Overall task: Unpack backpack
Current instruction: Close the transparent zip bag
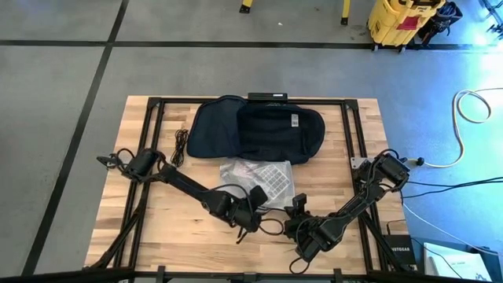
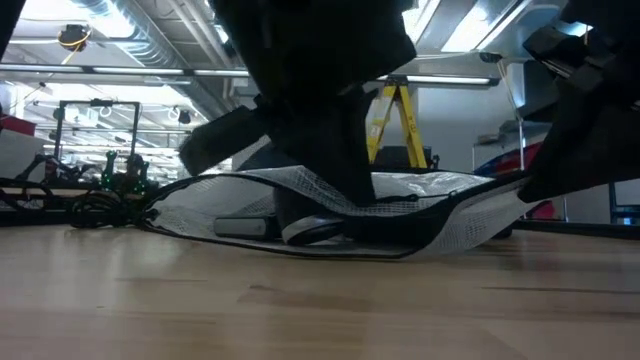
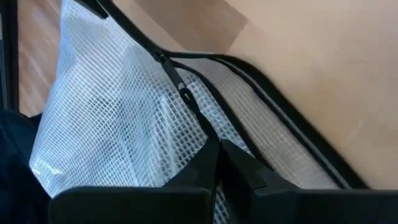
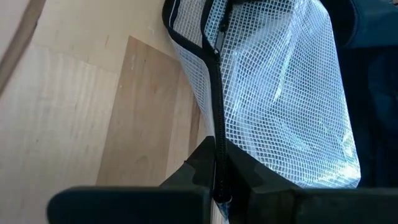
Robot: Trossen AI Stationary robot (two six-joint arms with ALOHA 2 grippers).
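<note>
The backpack (image 1: 258,130) lies flat at the far middle of the bench (image 1: 149,236), its long axis running left to right, well beyond both arms. Just on its near side rests a clear mesh pouch (image 1: 259,177) with a black zip edge, and the two grippers work on that pouch rather than on the backpack itself. The left gripper (image 1: 253,211) sits about midway along the pouch's near side; in its wrist view its fingers (image 3: 205,165) are pressed together on the zipper's black pull cord. The right gripper (image 1: 301,211) is at the near right corner, fingers (image 4: 205,163) likewise pinched shut on the zipper edge (image 4: 215,93). So the backpack lies away from both sets of fingers, with the pouch between; neither arm is clearly nearer to it.

The bench is pale wood inside a black frame, and a dark cable (image 1: 181,146) lies left of the backpack. Beyond it is grey concrete floor, a yellow bin (image 1: 401,22) and a stepladder (image 2: 395,125).
</note>
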